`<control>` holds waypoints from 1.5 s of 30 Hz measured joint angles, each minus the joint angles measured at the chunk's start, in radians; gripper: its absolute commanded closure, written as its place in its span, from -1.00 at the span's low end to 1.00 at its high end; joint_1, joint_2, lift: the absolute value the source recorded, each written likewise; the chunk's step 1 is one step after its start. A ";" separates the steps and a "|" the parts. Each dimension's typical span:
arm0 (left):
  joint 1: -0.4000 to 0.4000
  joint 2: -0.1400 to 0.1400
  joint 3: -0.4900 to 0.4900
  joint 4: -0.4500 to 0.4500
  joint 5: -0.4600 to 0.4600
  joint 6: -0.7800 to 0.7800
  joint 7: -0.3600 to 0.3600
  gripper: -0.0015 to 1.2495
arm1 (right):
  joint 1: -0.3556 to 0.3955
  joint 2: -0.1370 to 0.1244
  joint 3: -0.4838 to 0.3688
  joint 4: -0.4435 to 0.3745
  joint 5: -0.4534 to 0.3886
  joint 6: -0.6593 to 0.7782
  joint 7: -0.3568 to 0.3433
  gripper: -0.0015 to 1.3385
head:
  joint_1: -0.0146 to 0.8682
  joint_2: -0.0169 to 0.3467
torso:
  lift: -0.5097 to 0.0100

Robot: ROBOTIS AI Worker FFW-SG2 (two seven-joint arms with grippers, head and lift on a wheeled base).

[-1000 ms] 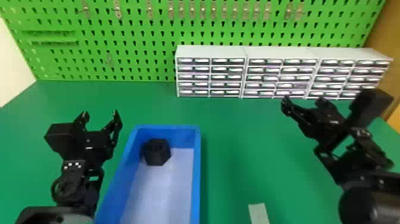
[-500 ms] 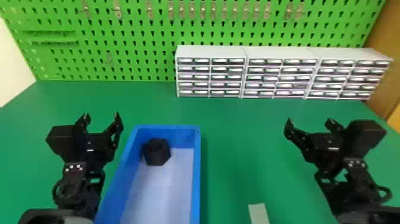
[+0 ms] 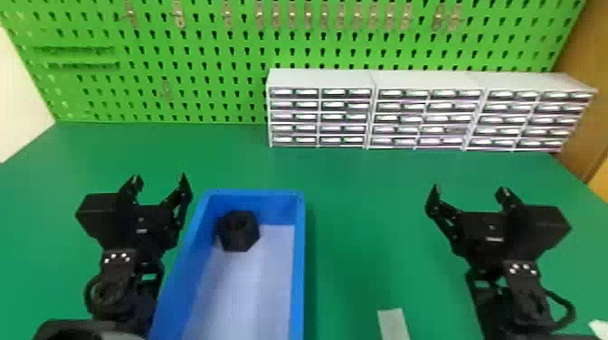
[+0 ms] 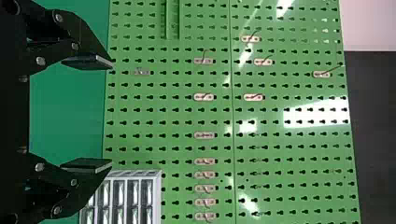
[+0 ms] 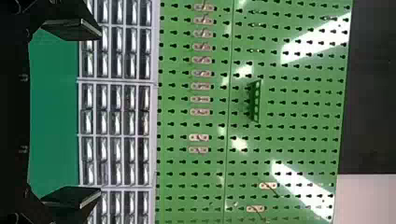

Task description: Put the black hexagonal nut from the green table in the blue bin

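Inside the blue bin point(image 3: 299, 271), at its far left corner, rests the black hexagonal nut point(image 3: 239, 230). My left gripper point(image 3: 159, 177) is parked just left of the bin, open and holding nothing. Off to the right of the bin, over the green table point(image 3: 362, 217), my right gripper point(image 3: 469, 190) is also open with nothing in it. In the left wrist view the left gripper point(image 4: 111, 114) has its fingers wide apart. The right wrist view shows the right gripper point(image 5: 100, 116) spread likewise, facing the pegboard.
White drawer cabinets point(image 3: 321, 79) stand along the back right of the table, before a green pegboard point(image 3: 217, 54) with metal hooks. A pale flat strip point(image 3: 392, 323) lies near the front edge, right of the bin.
The right arm has swung toward the front and straightened, its gripper now pointing toward the back of the table. The nut and the bin have not moved; the left arm has hardly shifted.
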 measured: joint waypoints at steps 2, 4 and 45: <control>0.001 0.000 -0.004 0.000 0.001 0.000 0.000 -0.20 | 0.003 -0.002 0.012 0.002 -0.003 -0.003 -0.001 -0.81 | 0.52 -0.59 | 0.59; 0.002 0.000 -0.008 0.000 0.003 0.000 0.000 -0.20 | 0.007 -0.005 0.023 0.002 -0.008 -0.004 -0.001 -0.81 | 0.52 -0.59 | 0.59; -0.008 0.000 -0.019 0.001 0.011 0.000 0.000 -0.20 | 0.003 -0.010 0.035 0.010 -0.030 0.016 0.000 -0.81 | 0.52 -0.59 | 0.59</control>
